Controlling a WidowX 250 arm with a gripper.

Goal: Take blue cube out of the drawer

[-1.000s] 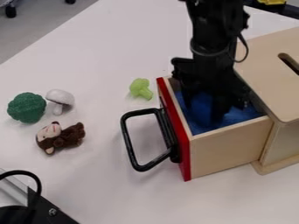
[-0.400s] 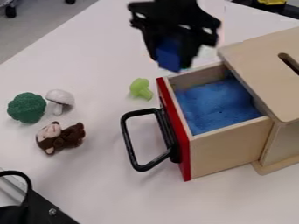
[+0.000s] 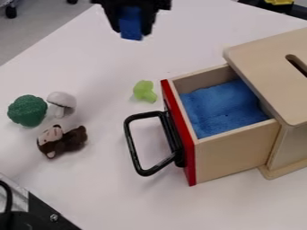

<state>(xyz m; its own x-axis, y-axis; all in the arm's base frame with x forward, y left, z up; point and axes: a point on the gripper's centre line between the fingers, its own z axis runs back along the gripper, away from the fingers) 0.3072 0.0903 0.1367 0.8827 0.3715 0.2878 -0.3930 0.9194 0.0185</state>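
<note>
Red-fronted, your wooden drawer (image 3: 237,150) sits pulled out from its box (image 3: 264,63) on the right, with soft-looking blue material (image 3: 223,110) inside. Your gripper (image 3: 131,32) has the blue cube (image 3: 130,21) grasped between its fingers, outside the drawer, toward the far edge. On your white table (image 3: 108,193), left of the drawer, are a light green floret (image 3: 144,90), a white mushroom (image 3: 62,99), a dark green broccoli (image 3: 28,110) and a brown plush toy (image 3: 62,140). Grey floor (image 3: 42,27) lies at far left.

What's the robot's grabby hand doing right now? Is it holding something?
Tool: closed on the blue cube, up above the table.
</note>
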